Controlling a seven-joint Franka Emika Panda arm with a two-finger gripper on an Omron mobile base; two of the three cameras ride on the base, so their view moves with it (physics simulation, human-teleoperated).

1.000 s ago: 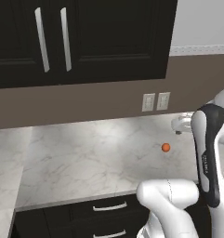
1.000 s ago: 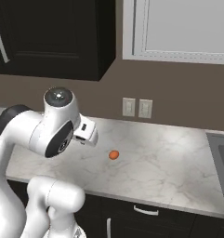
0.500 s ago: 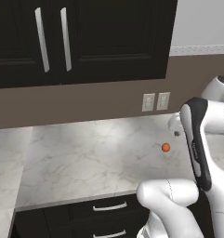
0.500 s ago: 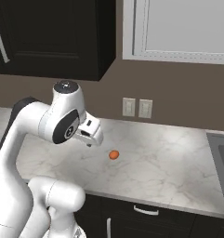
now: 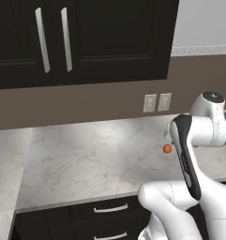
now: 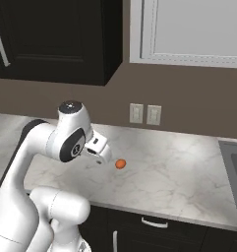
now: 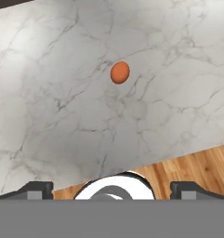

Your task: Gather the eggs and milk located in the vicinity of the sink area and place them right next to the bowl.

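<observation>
Readable text: none in any view.
Cabinet doors (image 5: 86, 42): plain dark panels, no lettering or signs.
Wall outlets (image 6: 144, 114): blank white plates, no markings legible.
Counter (image 5: 95, 159): marble veining only, no label or number.
Small orange object (image 7: 120, 73): unmarked surface, no brand.
Pale upper cabinet (image 6: 189, 29): plain front, no print.

Both base views sit behind me, left and right, facing forward-down at my marble counter (image 5: 86, 159); both share the small orange egg (image 5: 167, 148). My hand view looks down on it from above.
</observation>
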